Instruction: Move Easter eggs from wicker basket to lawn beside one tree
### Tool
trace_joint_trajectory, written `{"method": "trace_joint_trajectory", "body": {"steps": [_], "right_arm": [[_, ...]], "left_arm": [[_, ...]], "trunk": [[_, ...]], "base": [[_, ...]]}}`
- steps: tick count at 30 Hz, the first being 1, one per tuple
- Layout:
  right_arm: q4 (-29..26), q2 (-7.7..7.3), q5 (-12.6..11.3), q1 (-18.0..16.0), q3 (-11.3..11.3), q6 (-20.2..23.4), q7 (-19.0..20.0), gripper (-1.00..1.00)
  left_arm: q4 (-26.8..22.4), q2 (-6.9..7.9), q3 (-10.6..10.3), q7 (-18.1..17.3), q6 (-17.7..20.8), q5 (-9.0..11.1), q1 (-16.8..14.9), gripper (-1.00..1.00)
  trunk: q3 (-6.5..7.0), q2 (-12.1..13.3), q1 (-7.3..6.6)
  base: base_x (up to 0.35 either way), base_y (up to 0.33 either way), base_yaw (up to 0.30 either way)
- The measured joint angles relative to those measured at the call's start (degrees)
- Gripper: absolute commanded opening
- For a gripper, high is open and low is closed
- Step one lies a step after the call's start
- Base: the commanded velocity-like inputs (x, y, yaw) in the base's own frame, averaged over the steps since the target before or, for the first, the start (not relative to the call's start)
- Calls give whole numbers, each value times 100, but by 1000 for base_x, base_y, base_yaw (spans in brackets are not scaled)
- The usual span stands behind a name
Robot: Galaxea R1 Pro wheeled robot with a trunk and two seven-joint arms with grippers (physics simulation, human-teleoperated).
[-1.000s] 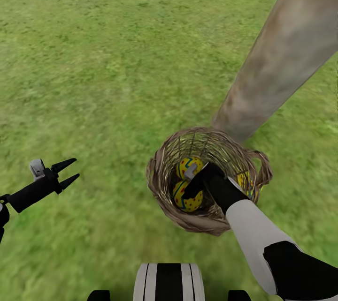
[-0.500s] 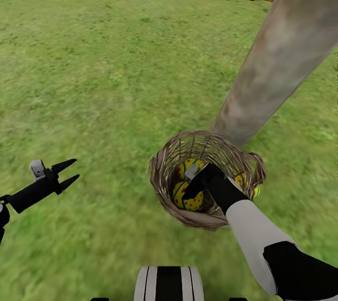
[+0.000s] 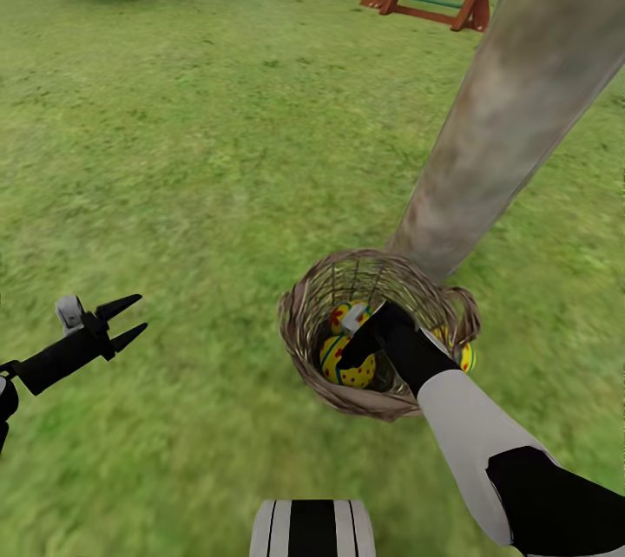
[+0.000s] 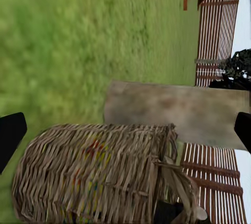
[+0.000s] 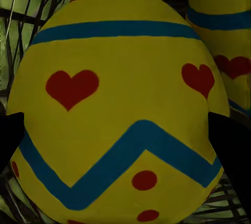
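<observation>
**Next egg between the fingers, one already taken out**

The small round brown woven wicker basket [image 3: 373, 340] stands on the patchy green lawn [image 3: 191, 193], just beside the foot of the thick, leaning grey-brown tree trunk [image 3: 503, 114]. The right gripper [image 3: 360, 340] reaches down into the basket from above. In the right wrist view a yellow egg with red hearts and blue zigzag bands [image 5: 117, 114] sits between the two dark fingers [image 5: 232, 145], one on each side of it. Whether the fingers already press the shell or only stand close to it, I cannot tell. A second egg of the same pattern [image 5: 222, 41] lies just behind the first one. In the head view a third yellow egg [image 3: 460, 356] lies on the grass at the basket's right side, partly hidden.

The left gripper [image 3: 121, 323] hangs over the grass well apart from the basket, with its fingers spread and nothing in them. The left wrist view shows the basket from the side with the trunk behind it.

As I judge it, the task is under way: two eggs seem to be in the basket and one already lies on the grass. What is left is to lift the two remaining eggs out and set them down near this trunk, which is very near, so the carrying way should be short.
</observation>
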Motion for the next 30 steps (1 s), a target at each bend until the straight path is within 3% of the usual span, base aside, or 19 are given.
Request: {"method": "trace_joint_trajectory", "body": {"steps": [12, 17, 19, 21, 27, 29, 30], "right_arm": [[-29, 0, 18, 0, -1, 9, 31, -100], [-204, -4, 18, 0, -8, 22, 62, -100], [-451, -21, 16, 0, -8, 242, 66, -100], [-856, -68, 34, 0, 3, 590, 202, -100], [-1016, -327, 26, 1, -30, 993, 341, -100], [-1392, -521, 38, 0, -16, 1037, 949, -100], [-1464, -554, 31, 2, -15, 1044, 1076, -100]], "left_arm": [[9, -9, -9, 0, 0, -1, 2, 100], [7, -9, -9, 7, -3, -9, 0, 100], [9, -9, -9, 17, -8, -21, 0, 100], [9, -9, -9, 32, -9, -33, 0, 100], [9, -17, -16, 44, -11, -36, 0, 100], [8, -16, -14, 45, -10, -35, 1, 100], [9, -17, -16, 44, -10, -34, 1, 100]], "trunk": [[266, 16, -31], [377, 23, -44], [421, 25, -50], [466, 28, -55], [599, 36, -70], [643, 39, -75], [665, 40, -76]], "base": [[-39, 0, 0], [0, 0, 0], [0, 0, 0], [0, 0, 0], [0, 0, 0], [-98, 0, 0], [-296, 0, 0]]}}
